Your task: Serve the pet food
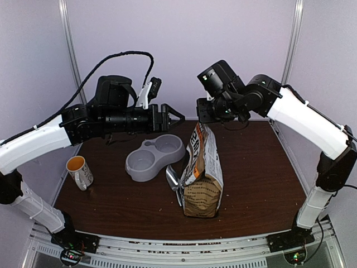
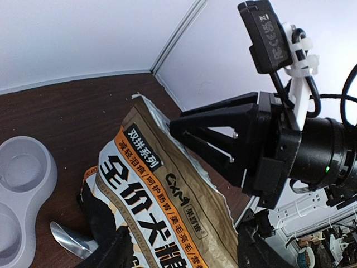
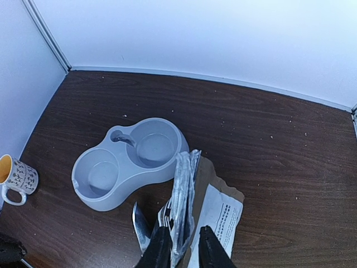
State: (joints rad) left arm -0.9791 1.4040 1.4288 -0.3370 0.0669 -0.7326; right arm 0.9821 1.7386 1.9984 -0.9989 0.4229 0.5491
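Kraft dog food bag (image 1: 202, 178) upright, table centre; kibble unseen, we judge it inside. Right gripper (image 3: 179, 245) closing on bag top; left gripper (image 1: 175, 114) jaws apart, just left. Grey double bowl (image 1: 139, 167) empty, metal scoop (image 1: 172, 178) lying between: serving not begun.

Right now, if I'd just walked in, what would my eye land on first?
Probably the tall brown dog food bag standing upright in the middle of the table, with its crumpled top between the right gripper's closing fingers. Just left of it sits a grey double bowl, both wells empty. The left gripper hovers open in the air near it.
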